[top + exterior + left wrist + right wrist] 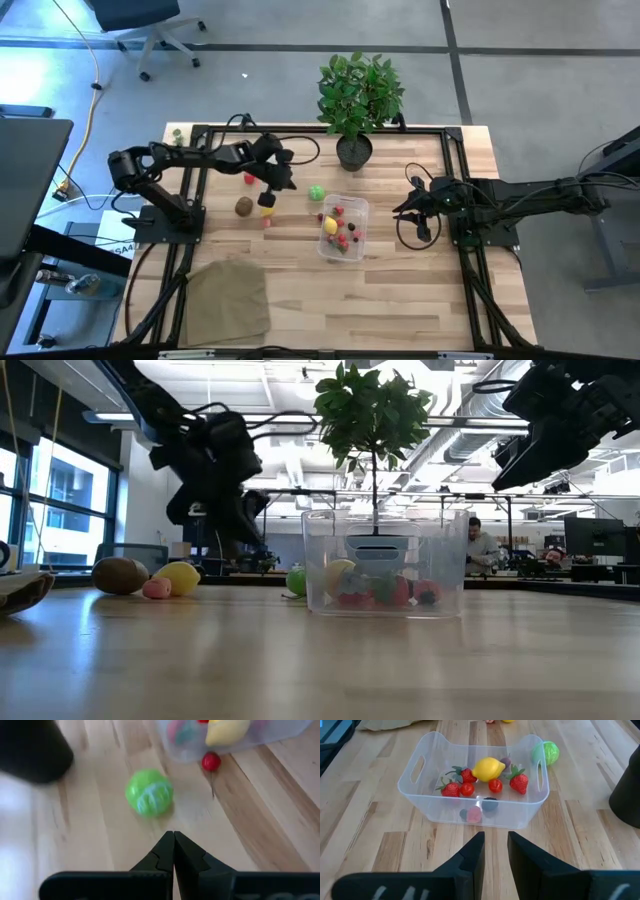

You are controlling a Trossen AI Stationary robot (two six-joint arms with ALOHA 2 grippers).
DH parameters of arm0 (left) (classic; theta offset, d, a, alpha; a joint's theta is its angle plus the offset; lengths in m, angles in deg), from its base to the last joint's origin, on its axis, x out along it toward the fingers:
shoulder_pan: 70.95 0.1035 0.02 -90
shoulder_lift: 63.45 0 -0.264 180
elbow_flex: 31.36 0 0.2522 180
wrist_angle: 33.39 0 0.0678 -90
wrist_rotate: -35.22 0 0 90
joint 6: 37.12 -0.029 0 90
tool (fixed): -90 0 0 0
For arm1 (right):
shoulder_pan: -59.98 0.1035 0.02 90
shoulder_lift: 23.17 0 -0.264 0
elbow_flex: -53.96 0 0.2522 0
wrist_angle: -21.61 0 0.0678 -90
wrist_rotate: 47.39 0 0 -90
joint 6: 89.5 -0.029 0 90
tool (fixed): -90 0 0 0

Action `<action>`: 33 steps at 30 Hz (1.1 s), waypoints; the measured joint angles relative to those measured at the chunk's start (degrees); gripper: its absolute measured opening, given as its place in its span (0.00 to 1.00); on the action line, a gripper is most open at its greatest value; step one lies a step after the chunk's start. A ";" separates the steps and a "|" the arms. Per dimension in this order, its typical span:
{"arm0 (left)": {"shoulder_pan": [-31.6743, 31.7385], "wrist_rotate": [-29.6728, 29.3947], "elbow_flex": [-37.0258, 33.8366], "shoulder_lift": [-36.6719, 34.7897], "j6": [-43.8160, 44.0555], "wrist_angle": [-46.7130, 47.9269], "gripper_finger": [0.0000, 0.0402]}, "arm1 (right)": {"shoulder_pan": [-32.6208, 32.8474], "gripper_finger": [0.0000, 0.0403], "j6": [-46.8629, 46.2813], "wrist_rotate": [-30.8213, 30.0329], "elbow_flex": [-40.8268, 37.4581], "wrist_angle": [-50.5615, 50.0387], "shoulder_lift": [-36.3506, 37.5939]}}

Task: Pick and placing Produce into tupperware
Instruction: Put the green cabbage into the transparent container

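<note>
**Left gripper poised over loose produce, tupperware sitting part-filled**

In the high view the tupperware (pixel 344 228) is sitting just right of the frame's centre on the wooden table (pixel 400 300), holding a lemon (pixel 488 768), several strawberries (pixel 518 782), a small red tomato (pixel 495 785) and a few other small pieces. The right wrist view is showing it from close up, open-topped, with the contents lying loose on its floor.

The left gripper (pixel 270 188) is hanging left of the container, above the loose produce. In its wrist view the two dark fingers (pixel 160 855) are pressing together at the tips with nothing between them. Just beyond them a green ball-shaped piece (pixel 149 792) is lying on the wood, and a small red piece (pixel 211 761) is resting against the container's wall.

Further left in the high view, a brown kiwi (pixel 244 206), a yellow lemon-like piece (pixel 267 211), a pink piece (pixel 267 223) and a red piece (pixel 248 179) are lying on the table outside the container.

The right gripper (pixel 413 208) is waiting at the right of the container, its fingers (pixel 472 855) standing slightly apart and holding nothing.

A potted plant (pixel 358 100) is standing at the table's upper edge and a tan cloth (pixel 225 300) is lying at lower left.
</note>
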 joint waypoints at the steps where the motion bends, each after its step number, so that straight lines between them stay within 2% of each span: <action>1: -0.56 -0.02 0.00 0.00 -1.14 -1.11 0.00 | 0.00 0.18 -0.01 0.00 0.00 0.01 0.01; 5: -2.31 0.01 0.00 0.00 -4.33 -6.40 0.00 | 0.00 0.18 -0.01 0.00 0.00 0.02 0.02; 10: -2.99 -0.59 0.02 0.52 -3.51 -12.67 0.00 | 0.02 0.18 -0.02 0.00 0.00 0.02 0.00; 19: -2.99 -1.63 0.02 0.55 -0.15 -13.08 0.01 | 0.00 0.18 0.00 0.00 0.00 0.02 0.02; 22: -2.99 -1.64 0.02 0.55 0.18 -12.19 0.08 | 0.00 0.18 -0.01 0.00 0.00 0.02 0.01; 33: -2.99 -6.04 1.89 0.59 4.06 -8.87 0.45 | 0.00 0.18 0.00 0.00 0.00 0.02 0.00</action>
